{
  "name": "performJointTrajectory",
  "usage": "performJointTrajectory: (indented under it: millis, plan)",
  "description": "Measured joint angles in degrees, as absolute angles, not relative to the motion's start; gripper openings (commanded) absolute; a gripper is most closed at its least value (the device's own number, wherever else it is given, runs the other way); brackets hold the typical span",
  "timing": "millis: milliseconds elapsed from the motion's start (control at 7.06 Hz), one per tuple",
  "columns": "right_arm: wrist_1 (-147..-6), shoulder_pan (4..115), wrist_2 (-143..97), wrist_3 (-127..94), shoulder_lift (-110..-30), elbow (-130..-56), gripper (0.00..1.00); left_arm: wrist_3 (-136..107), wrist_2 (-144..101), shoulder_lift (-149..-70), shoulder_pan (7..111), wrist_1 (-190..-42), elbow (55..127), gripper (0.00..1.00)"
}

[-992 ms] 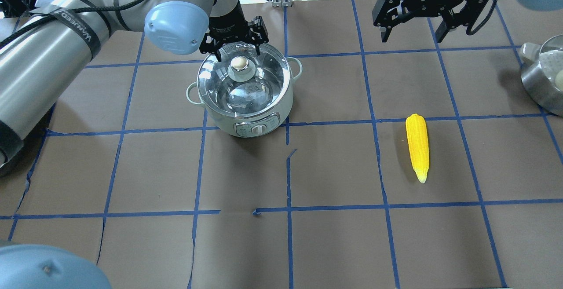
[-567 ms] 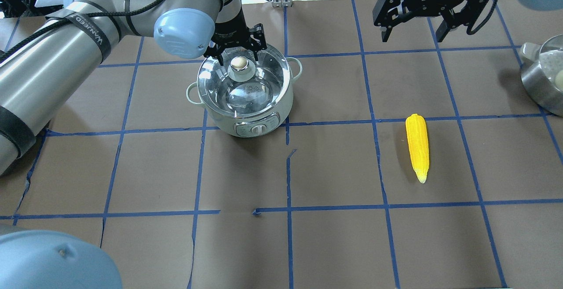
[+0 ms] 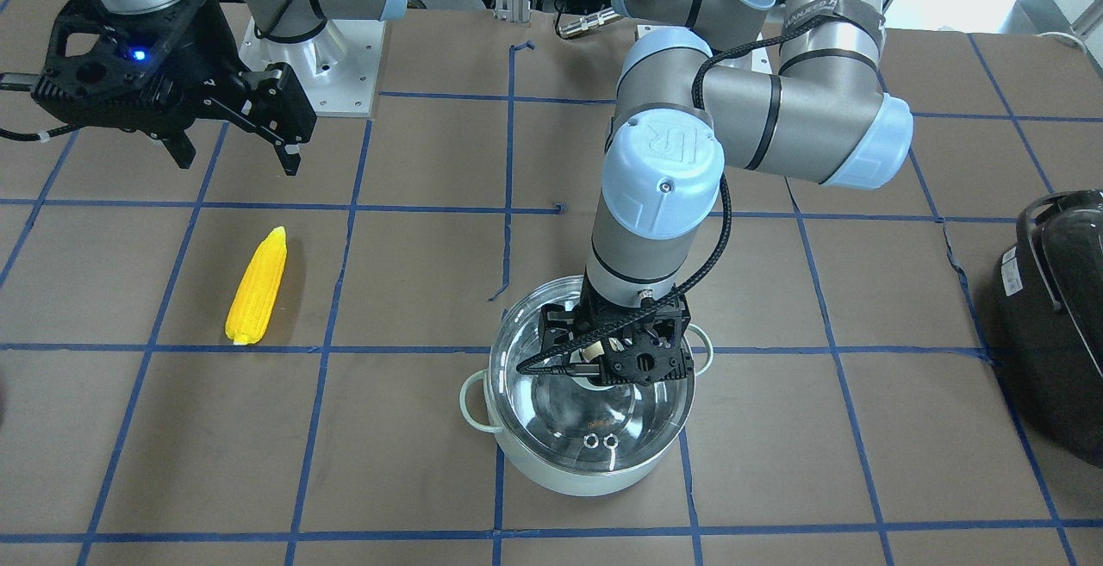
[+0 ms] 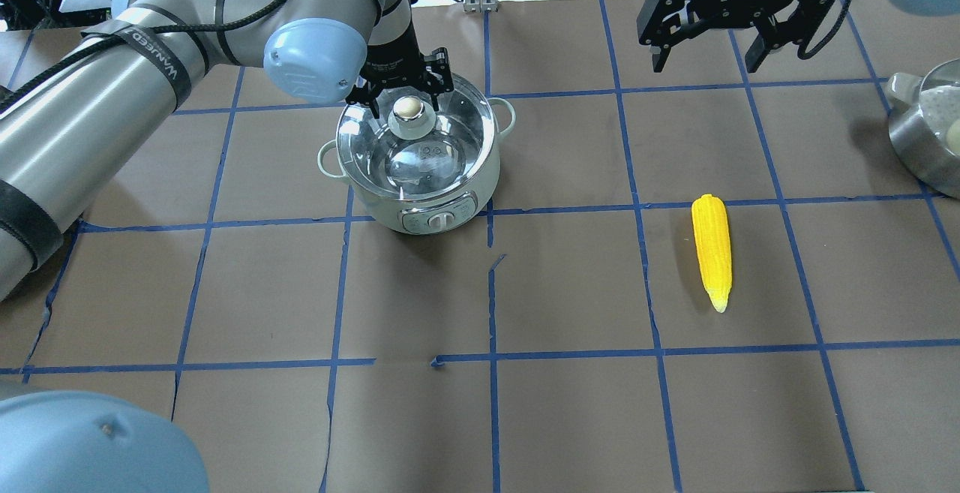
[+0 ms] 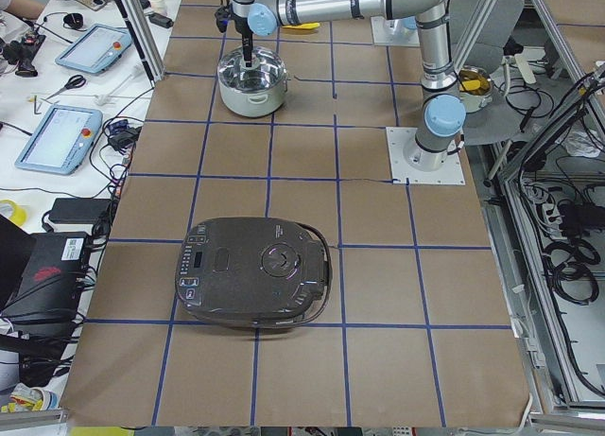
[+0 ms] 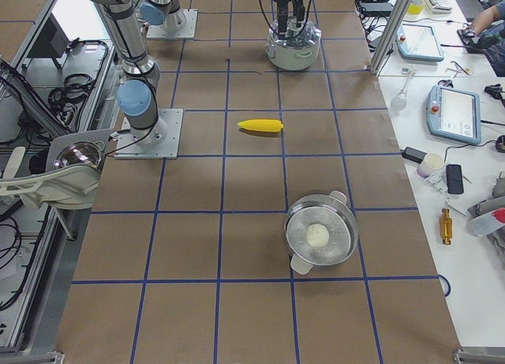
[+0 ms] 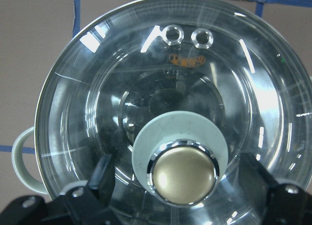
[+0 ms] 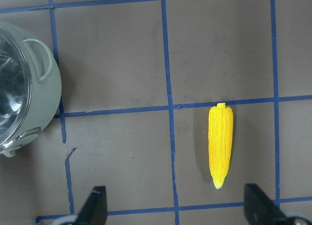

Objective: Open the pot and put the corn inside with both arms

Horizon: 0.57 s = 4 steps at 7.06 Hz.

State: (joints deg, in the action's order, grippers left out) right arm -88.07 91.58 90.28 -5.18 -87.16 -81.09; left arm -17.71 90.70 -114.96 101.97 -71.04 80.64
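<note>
Pot (image 4: 439, 217) is standing left of table centre with glass lid (image 4: 420, 159) seated on it. Corn (image 4: 711, 249) is lying on the paper well to the right, apart from everything.

Left gripper (image 4: 406, 97) is straddling lid knob (image 7: 184, 174), jaws open with a gap either side, gripping nothing. Right gripper (image 4: 703, 65) is hovering beyond the corn, jaws spread wide, empty.

Step in hand, as judged: lid grasp, pot not yet opened. Next move is calling for closing squarely on the knob, then lifting straight up.
</note>
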Motion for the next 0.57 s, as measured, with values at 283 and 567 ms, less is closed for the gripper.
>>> performJointTrajectory:
  millis: [283, 567]
  plan:
    - [-88.0, 91.6, 90.4, -5.2, -87.3, -81.2, 1.00, -17.7, 90.7, -114.5, 102.0, -71.0, 81.5, 0.73]
    - [-88.0, 91.6, 90.4, -5.2, -87.6, -81.3, 1.00, -17.6, 90.7, -114.4, 102.0, -70.9, 82.0, 0.62]
